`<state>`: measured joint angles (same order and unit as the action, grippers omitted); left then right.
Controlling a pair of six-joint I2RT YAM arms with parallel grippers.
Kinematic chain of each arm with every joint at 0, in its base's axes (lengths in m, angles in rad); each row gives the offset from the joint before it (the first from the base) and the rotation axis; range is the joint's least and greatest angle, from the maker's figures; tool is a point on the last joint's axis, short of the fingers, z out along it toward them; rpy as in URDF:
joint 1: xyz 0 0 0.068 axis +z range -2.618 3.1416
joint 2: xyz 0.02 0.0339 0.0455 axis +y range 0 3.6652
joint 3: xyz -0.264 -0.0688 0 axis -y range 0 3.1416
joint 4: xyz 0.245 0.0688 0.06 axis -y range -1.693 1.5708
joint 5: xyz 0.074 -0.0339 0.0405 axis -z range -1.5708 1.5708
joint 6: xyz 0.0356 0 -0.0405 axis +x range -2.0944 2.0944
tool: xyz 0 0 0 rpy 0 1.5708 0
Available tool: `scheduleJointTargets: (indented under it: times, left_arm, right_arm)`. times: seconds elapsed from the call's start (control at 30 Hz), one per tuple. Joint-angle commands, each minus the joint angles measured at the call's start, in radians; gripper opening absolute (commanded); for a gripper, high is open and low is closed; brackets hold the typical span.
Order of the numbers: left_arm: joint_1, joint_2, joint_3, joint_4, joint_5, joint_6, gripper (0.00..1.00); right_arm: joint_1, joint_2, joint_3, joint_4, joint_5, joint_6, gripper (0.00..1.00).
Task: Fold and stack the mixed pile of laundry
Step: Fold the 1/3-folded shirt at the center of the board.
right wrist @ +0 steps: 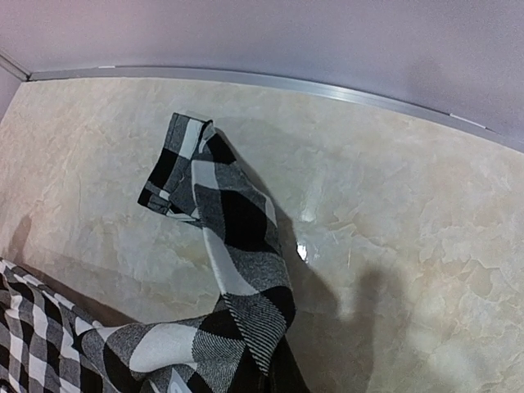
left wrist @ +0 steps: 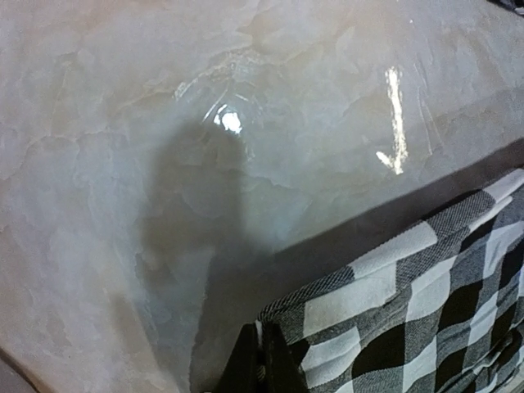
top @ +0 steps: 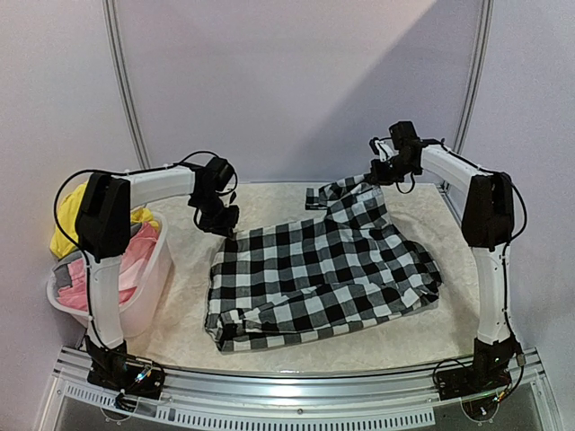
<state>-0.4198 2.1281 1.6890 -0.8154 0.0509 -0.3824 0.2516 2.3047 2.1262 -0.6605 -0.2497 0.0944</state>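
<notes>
The black-and-white checked shirt (top: 323,269) lies spread across the middle of the table, its near edge bunched. My left gripper (top: 226,224) is shut on the shirt's far-left corner (left wrist: 327,303), held just above the table. My right gripper (top: 375,172) is shut on the shirt's far-right part (right wrist: 237,270) and holds it lifted, with a sleeve end (right wrist: 176,176) hanging toward the table. The yellow garment (top: 67,224), the pink piece (top: 135,251) and a grey one (top: 65,274) lie in the white basket.
The white plastic basket (top: 148,283) stands at the left edge of the table, beside the left arm. A metal rail (right wrist: 327,86) runs along the table's far edge under the back wall. Bare marble-patterned table (left wrist: 164,123) lies beyond the shirt.
</notes>
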Motion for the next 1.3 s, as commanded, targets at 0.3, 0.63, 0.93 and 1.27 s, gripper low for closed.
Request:
scheduleJointTargets:
  times: [0.3, 0.63, 0.93, 1.27]
  left_arm:
    - [-0.036, -0.154, -0.091, 0.057, 0.048, 0.005, 0.00]
    - [-0.108, -0.299, -0.239, 0.064, 0.028, 0.007, 0.00]
    - [-0.177, -0.344, -0.348, 0.080, -0.022, 0.026, 0.00]
    - [-0.200, -0.393, -0.421, 0.084, -0.047, 0.029, 0.00]
  right_arm:
    - [0.044, -0.258, -0.354, 0.188, -0.018, -0.153, 0.00]
    - [0.045, -0.436, -0.577, 0.268, -0.025, -0.236, 0.00]
    - [0.046, -0.533, -0.748, 0.302, -0.021, -0.260, 0.00]
    - [0.045, -0.560, -0.820, 0.290, -0.004, -0.265, 0.00]
